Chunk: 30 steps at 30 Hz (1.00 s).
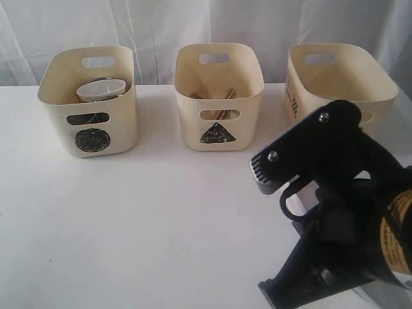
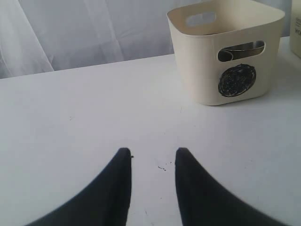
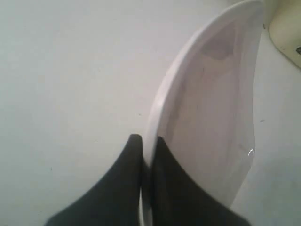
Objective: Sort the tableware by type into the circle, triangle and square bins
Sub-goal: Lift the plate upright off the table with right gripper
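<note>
Right gripper (image 3: pixel 146 141): clamped on the thin rim of the plate (image 3: pixel 211 94), fingertips only.
Plate: held on edge over the table (image 1: pixel 129 225), close to the right bin (image 1: pixel 335 77).
Left gripper (image 2: pixel 153 153): fingers apart, nothing between them, low over bare table near the circle bin (image 2: pixel 202 70).
Bins: steel ware in the circle bin, wooden sticks in the triangle bin (image 1: pixel 219 96); the right bin's mark is mostly hidden by the arm, but I take it for the square one.
Slip risk: so small a bite on a glossy rim may let the plate swing or drop during a quick lift.
Rim risk: the plate looks wide for that opening; going in flat, it could catch the wall and shove or tip the bin.
Safer way: I'd say edge-first, slowly.
</note>
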{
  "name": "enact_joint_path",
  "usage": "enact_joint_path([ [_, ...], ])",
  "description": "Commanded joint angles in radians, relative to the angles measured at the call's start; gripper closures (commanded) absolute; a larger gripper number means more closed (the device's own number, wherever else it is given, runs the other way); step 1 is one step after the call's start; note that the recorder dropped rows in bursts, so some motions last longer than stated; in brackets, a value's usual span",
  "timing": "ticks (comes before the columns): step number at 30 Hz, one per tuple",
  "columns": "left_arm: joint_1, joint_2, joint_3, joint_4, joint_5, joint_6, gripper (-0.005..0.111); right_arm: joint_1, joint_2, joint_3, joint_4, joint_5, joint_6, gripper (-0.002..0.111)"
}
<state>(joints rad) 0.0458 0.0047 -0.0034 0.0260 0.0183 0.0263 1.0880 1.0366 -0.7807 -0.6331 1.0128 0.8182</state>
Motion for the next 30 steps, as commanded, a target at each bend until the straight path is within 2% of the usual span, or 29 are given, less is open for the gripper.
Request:
enact_joint_path([
  [1, 0.003, -0.005, 0.003, -0.005, -0.001, 0.000, 0.069, -0.001, -0.012, -0.012, -0.054, 0.018, -0.002, 0.108],
  [8, 0.003, -0.005, 0.003, -0.005, -0.001, 0.000, 0.069, 0.003, -0.012, -0.090, -0.054, 0.031, -0.031, 0.108],
  [17, 0.003, -0.005, 0.003, -0.005, -0.001, 0.000, 0.069, 0.088, -0.023, -0.203, -0.115, 0.067, -0.064, 0.108],
  [23, 0.003, -0.005, 0.003, -0.005, -0.001, 0.000, 0.069, 0.101, -0.023, -0.243, -0.130, 0.083, -0.159, 0.108],
  [30, 0.003, -0.005, 0.003, -0.005, -0.001, 0.000, 0.069, 0.101, -0.032, -0.246, -0.238, 0.084, -0.265, 0.108],
])
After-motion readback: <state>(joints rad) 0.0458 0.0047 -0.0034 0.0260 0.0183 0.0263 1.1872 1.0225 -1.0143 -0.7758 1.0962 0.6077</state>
